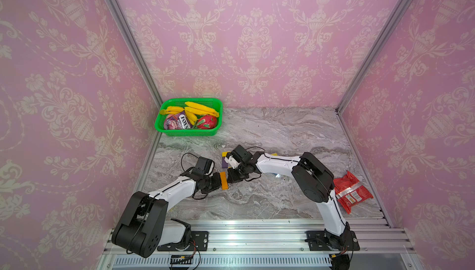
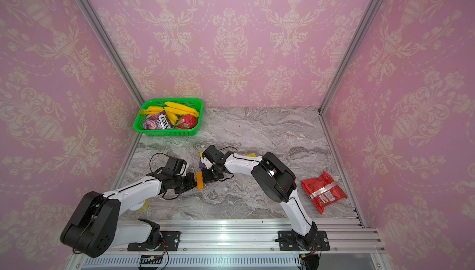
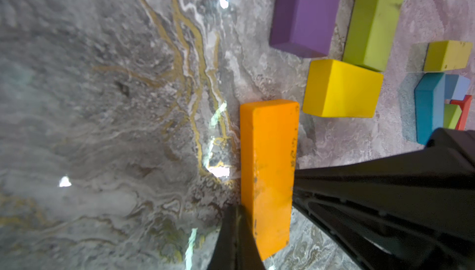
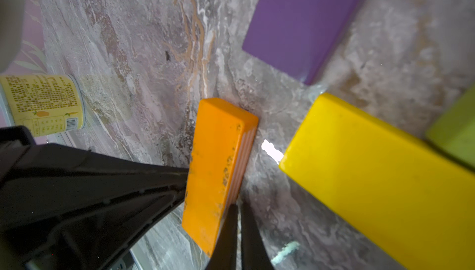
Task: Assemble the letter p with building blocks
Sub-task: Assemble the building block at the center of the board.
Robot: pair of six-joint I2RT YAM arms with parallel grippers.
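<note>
Pink damask walls, grey marble tabletop

Basket occupies the desk's far-left corner. Snack packet lies at near right. Building blocks cluster mid-desk; one block sits apart, just in front.
</note>
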